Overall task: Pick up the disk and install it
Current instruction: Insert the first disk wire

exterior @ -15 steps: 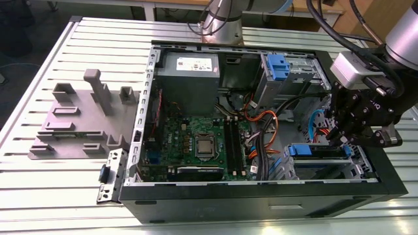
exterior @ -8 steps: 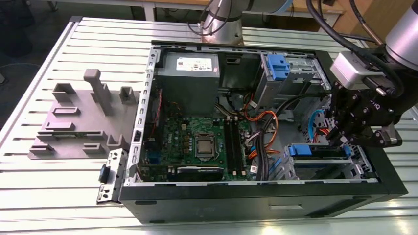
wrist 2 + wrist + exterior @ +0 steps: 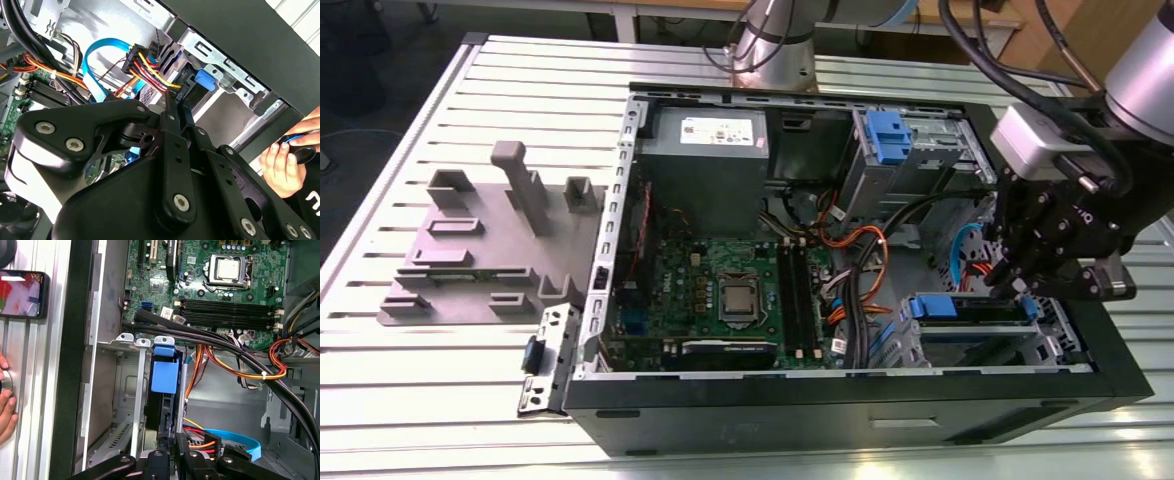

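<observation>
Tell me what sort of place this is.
Probably a robotics lab or test bench for computer assembly: an open computer case lies on a slotted aluminium table, a grey parts fixture sits beside it, and the arm's hand hangs over the drive bay.

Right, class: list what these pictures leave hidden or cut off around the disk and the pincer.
- Disk: first wrist view; bay walls hide all but its blue bracket.
- Pincer: exterior view; its own linkage masks the fingertips.
- Person's hand: second wrist view; picture edge cuts it off.

Matt black claw (image 3: 1042,262), bright blue plastic disk (image 3: 970,309) bracket
</observation>
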Controlling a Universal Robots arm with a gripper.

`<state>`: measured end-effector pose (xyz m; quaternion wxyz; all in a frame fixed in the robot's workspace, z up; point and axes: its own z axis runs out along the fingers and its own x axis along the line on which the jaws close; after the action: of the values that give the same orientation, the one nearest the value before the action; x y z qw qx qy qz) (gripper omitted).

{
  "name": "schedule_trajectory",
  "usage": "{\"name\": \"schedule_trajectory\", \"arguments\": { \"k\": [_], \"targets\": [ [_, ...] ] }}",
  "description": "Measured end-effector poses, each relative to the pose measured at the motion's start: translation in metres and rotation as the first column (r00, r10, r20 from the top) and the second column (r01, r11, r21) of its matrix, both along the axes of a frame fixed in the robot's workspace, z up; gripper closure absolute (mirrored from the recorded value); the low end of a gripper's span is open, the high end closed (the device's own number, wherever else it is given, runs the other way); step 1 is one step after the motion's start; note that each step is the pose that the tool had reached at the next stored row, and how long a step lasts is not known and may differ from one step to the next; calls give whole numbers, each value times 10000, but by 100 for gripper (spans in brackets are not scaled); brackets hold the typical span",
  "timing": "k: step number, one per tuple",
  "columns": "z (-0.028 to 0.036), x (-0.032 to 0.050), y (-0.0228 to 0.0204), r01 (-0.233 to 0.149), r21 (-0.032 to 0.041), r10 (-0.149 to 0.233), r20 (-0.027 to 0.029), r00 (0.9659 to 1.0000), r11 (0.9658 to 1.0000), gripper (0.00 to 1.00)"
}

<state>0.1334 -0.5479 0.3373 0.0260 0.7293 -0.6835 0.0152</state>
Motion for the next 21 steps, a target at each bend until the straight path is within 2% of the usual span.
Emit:
{"name": "schedule_trajectory", "arguments": {
  "k": [15,21],
  "targets": [
    [-2,-1,0,90,0,-90,0,10000,10000,82],
    [-11,-1,-5,296,6,-296,1,9996,9996,82]
  ]
}}
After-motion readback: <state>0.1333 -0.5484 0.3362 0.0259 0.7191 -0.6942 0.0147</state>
